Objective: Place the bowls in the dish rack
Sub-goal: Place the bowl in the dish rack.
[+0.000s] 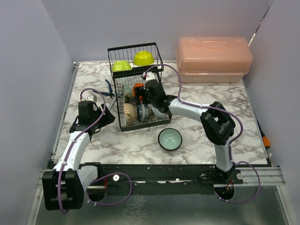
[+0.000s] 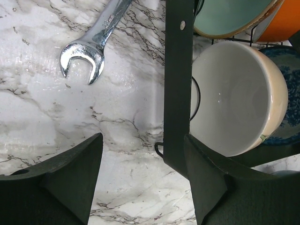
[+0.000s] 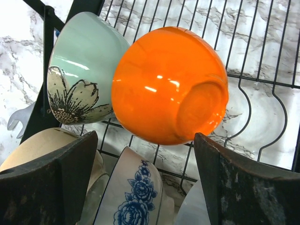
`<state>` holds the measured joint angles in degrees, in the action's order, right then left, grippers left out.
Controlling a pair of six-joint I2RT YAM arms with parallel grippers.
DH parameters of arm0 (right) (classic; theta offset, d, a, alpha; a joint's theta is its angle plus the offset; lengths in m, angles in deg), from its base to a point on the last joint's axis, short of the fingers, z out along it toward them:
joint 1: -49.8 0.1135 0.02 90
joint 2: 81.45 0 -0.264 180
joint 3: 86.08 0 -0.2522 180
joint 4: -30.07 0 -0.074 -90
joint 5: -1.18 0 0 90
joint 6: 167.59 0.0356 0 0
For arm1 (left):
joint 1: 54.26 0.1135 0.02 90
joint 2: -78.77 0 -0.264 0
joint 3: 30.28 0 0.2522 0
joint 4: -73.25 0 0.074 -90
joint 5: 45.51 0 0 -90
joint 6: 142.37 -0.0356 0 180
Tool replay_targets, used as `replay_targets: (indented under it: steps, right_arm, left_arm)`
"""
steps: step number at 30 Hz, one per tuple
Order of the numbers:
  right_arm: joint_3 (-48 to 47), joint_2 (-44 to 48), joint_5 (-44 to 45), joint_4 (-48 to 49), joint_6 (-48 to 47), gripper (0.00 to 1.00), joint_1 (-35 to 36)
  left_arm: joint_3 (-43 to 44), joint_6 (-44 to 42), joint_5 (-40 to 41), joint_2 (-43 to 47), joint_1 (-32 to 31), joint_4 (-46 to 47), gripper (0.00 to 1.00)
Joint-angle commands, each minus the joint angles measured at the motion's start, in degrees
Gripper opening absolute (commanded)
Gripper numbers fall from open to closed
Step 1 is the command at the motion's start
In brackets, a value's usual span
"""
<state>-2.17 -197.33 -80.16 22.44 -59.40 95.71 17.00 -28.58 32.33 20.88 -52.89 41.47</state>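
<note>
We see the right gripper (image 3: 145, 138) spread wide inside the dish rack's (image 2: 178, 84) lower tier, with the orange bowl (image 3: 168, 84) slotted at its 12 o'clock, ungripped. Our left gripper (image 2: 143, 140) gapes wide too, a rack post beside its fingers. A teal bowl (image 1: 169, 139) sits on the table (image 1: 225, 108) at the rack's 5 o'clock.

pink lidded box (image 1: 213, 58): back right | silver open-end wrench (image 2: 91, 47): flat on marble table (image 1: 140, 143)
</note>
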Motion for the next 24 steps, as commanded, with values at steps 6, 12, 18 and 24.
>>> replay_targets:
  steps: [6, 12, 18, 24]
  right_arm:
    - [3.8, 2.4, 5.0, -8.5, 3.6, 0.98, 1.2]
    - [7.5, 5.6, -1.9, -3.4, 6.8, 1.00, -0.7]
    - [12.4, 9.9, -12.0, 4.0, 10.1, 0.98, -3.4]
    - [15.7, 11.7, -21.6, 9.1, 15.3, 0.93, -8.6]
  left_arm:
    - [-0.2, 0.3, 0.0, 0.3, -0.4, 1.0, 0.71]
    - [-0.1, 0.2, -0.3, 0.5, -0.6, 1.0, 0.71]
    - [0.6, 0.8, -4.4, 2.9, -0.6, 2.4, 0.70]
    - [2.4, 4.6, -5.7, 6.8, -1.2, 6.1, 0.60]
